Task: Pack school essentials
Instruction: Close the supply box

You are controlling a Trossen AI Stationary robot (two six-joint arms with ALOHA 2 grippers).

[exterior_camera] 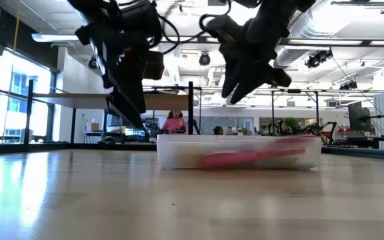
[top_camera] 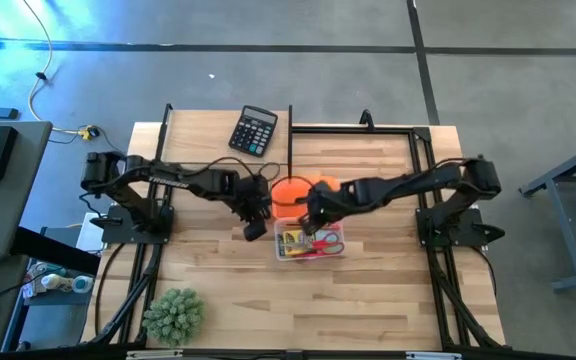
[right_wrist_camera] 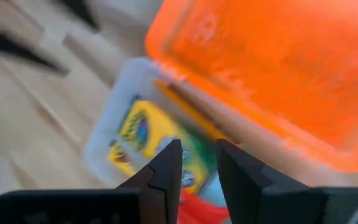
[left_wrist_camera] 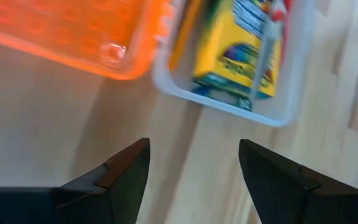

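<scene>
Already the crayon pack [left_wrist_camera: 238, 59] lies inside the clear box [top_camera: 309, 243] beside red-handled scissors [top_camera: 326, 245]; light, stiff card, best pinched across its flat faces; left gripper [left_wrist_camera: 192, 180] gapes empty; right gripper [right_wrist_camera: 197, 168] hovers narrowly parted, empty

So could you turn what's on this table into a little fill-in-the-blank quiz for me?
1. The clear box holds a yellow crayon pack and red-handled ____.
2. The lid lying on the table beside the box is coloured ____.
3. The black calculator lies on the raised shelf, ____ the box.
4. The left gripper hangs with its fingers ____ and nothing between them, while the right gripper hovers over the box.

Missing words: scissors; orange; outside; open
</scene>
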